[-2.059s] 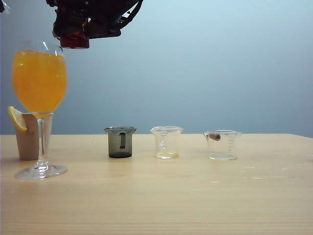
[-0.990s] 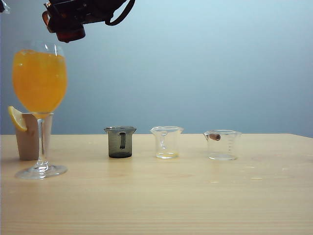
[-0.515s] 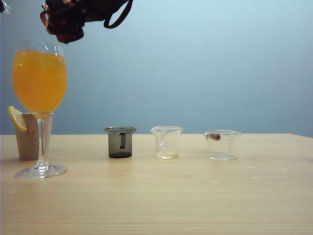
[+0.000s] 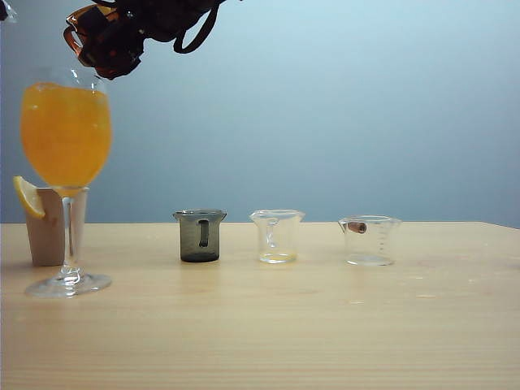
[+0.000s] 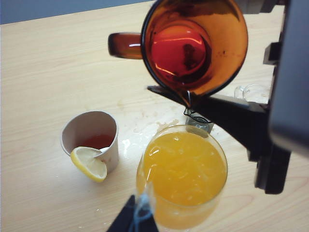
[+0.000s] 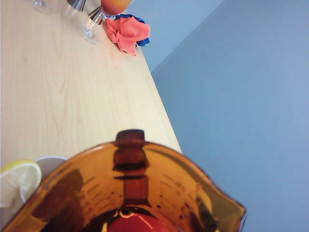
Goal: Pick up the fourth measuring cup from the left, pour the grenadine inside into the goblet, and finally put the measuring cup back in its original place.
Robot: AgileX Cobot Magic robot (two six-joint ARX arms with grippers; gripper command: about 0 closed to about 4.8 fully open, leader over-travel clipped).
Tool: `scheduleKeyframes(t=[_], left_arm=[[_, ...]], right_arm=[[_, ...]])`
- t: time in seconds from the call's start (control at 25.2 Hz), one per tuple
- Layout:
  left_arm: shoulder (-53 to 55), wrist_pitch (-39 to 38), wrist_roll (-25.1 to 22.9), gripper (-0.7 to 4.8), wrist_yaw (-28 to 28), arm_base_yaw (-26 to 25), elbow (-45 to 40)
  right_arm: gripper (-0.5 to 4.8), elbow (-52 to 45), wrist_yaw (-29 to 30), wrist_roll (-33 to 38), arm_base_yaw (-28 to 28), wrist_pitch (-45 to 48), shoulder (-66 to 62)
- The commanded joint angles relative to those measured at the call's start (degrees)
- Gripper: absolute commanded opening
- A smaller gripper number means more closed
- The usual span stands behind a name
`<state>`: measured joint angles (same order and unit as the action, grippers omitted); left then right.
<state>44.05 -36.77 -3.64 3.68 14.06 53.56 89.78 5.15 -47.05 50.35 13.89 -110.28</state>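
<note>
The right gripper (image 4: 101,41) has tipped further over the last second or so: the amber cup (image 4: 85,28) it carries high at the left of the exterior view now shows its rim leaning toward the goblet (image 4: 65,134), where before it hung nearly level. From the left wrist view the cup (image 5: 193,46) is well over on its side, spout just above the goblet's rim (image 5: 183,166), with the grenadine (image 5: 178,50) pooled red against the low wall. No stream shows crossing the gap yet, so I judge the pour is about to begin and a little more tilt should start it. The goblet is already nearly full of orange juice (image 4: 65,134), so overflow is a risk.

The right fingers are clamped on the cup's body, part-way open around it. The left gripper (image 5: 133,217) hovers above the goblet; only 1 dark tip shows, and its fingers are shut.

Count on the bench (image 4: 325,325):
- at least 2 goblets
- 1 beige holder (image 4: 47,227) with 1 lemon slice (image 4: 28,197)
- 1 grey cup (image 4: 199,236)
- 2 clear cups (image 4: 277,236) (image 4: 370,240)
- 1 amber cup, in the air, which makes 4 measuring cups in all

The spot right of the last clear cup stands free for its return.
</note>
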Motion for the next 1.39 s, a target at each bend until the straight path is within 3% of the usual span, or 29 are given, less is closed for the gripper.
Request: scheduleKeyframes(t=[0.04,1.39], left_arm=[[-0.13,0.48,-0.26,-0.04,0.17,0.04,0.17],[-0.11,0.48,-0.26,-0.04,0.17,0.04,0.17]], right_arm=[[2.51,0.46,-0.09,-2.82,0.07,1.84,0.33],[2.51,0.46,-2.03,-14.8,1.55,3.08,0.35]])
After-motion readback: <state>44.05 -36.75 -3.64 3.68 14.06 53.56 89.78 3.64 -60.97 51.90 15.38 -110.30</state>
